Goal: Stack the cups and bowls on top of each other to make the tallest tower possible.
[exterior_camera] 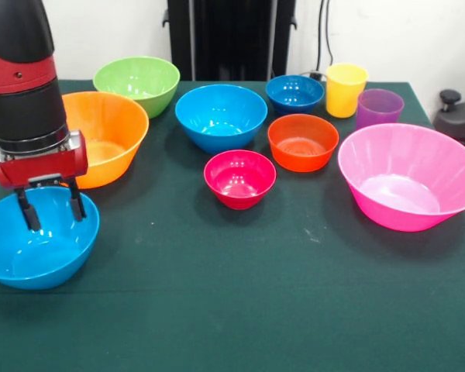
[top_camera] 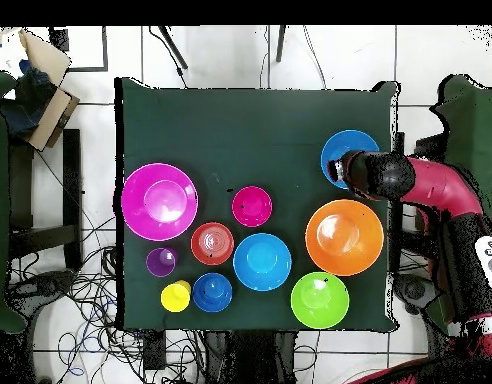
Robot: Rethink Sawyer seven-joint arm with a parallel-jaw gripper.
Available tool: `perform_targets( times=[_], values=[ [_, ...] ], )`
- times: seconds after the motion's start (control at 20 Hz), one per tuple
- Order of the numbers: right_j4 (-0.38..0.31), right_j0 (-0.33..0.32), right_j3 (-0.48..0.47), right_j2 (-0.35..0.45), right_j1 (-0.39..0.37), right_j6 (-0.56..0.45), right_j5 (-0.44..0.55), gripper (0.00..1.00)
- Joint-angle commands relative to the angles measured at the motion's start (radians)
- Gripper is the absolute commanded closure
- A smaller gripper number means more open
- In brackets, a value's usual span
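Observation:
My gripper [exterior_camera: 53,215] [top_camera: 354,168] is open, its two fingers hanging into a light blue bowl [exterior_camera: 35,248] [top_camera: 336,148] at the table's corner, gripping nothing. Beside it stands the large orange bowl [exterior_camera: 108,132] [top_camera: 344,237], then the green bowl [exterior_camera: 136,81] [top_camera: 320,299]. A second light blue bowl [exterior_camera: 221,115] [top_camera: 262,261], the crimson bowl [exterior_camera: 239,178] [top_camera: 252,206], the orange-red bowl [exterior_camera: 302,141] [top_camera: 212,243] and the dark blue bowl [exterior_camera: 294,93] [top_camera: 212,292] fill the middle. The pink bowl [exterior_camera: 407,174] [top_camera: 160,200], yellow cup [exterior_camera: 346,89] [top_camera: 176,296] and purple cup [exterior_camera: 379,108] [top_camera: 161,262] stand opposite. No tower shows; each stands alone.
The dark green table [exterior_camera: 240,310] [top_camera: 250,120] has a wide bare strip along one long edge. The light blue bowl under the gripper sits close to the table's edge. Cables and boxes lie on the floor around the table.

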Motion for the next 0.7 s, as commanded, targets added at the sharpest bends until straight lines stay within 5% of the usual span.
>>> perform_targets(
  times=[0.05,0.7],
  values=[
    [-0.062,0.020,0.095,-0.025,0.011,-0.128,-0.016,0.00],
    [-0.041,0.050,0.169,-0.046,-0.064,-0.062,0.027,0.00]
  ],
)
